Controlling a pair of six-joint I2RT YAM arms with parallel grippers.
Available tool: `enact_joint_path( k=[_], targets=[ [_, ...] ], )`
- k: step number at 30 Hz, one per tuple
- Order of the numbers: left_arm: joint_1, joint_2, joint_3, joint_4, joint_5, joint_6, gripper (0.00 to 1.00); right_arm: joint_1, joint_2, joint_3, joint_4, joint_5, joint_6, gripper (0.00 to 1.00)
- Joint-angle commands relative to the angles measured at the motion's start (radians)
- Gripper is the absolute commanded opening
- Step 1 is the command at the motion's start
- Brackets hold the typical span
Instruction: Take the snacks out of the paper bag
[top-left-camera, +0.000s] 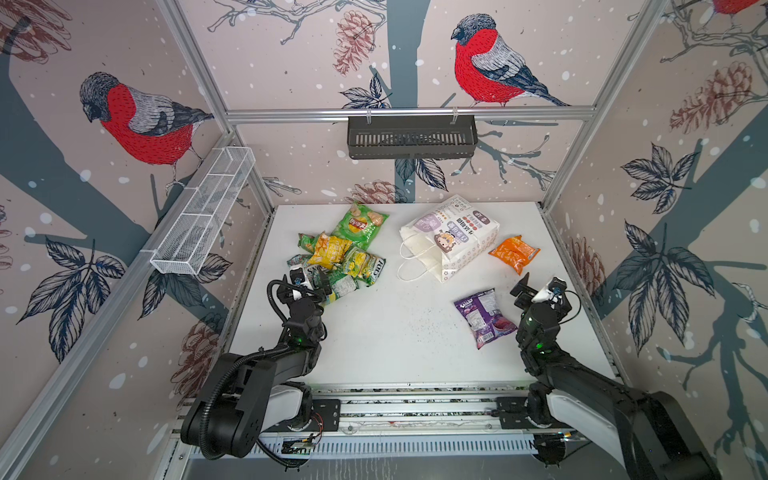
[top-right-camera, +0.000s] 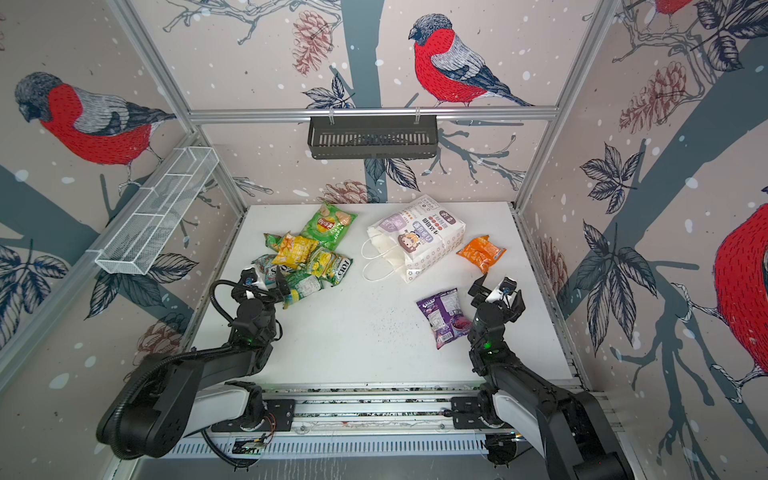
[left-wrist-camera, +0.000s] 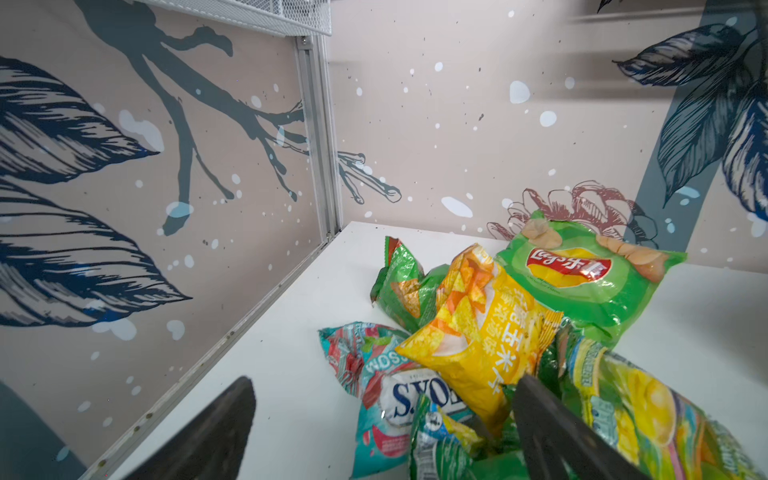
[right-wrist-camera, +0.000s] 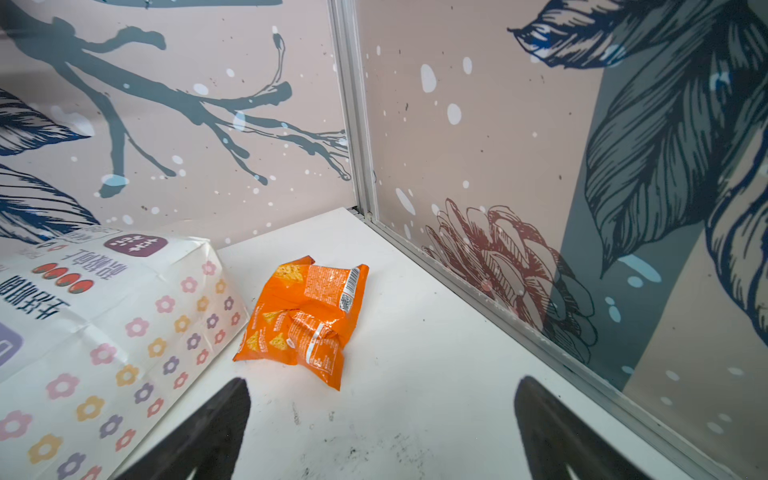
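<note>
Black rack (top-left-camera: 411, 137), white mesh basket (top-left-camera: 202, 212)

Bright even light, soft shadows, edge distortion

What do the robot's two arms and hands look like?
Both the left arm and right arm are chunky black jointed segments with white shells near their bases and a small green light by each wrist. A ribbed black cable loops along the left arm. The left hand and right hand each end in two dark, tapered fingers.
</note>
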Motion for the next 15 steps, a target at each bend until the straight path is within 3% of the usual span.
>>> enact_joint_path(
  k=[1, 6, 8, 13, 15],
  targets=[
    [0.010, 0.056, -0.033, 0.220, -0.049, 0.030, 0.96, -0.024, 0.109, 0.025, 0.108, -0.020, 0.029, 1.00],
    [0.028, 0.202, 0.025, 0.226, 0.013, 0.031, 0.96, -0.066, 0.291, 0.110, 0.157, -0.042, 0.018, 1.00],
    [0.049, 0.241, 0.027, 0.249, 0.045, 0.015, 0.97, -0.075, 0.306, 0.162, 0.055, -0.057, 0.030, 1.00],
    [0.120, 0.316, 0.062, 0.236, 0.169, -0.029, 0.97, -0.091, 0.278, 0.118, 0.120, -0.102, 0.005, 1.00],
    [0.139, 0.294, 0.084, 0.146, 0.193, -0.051, 0.96, -0.101, 0.285, 0.111, 0.149, -0.104, -0.013, 1.00]
  ],
)
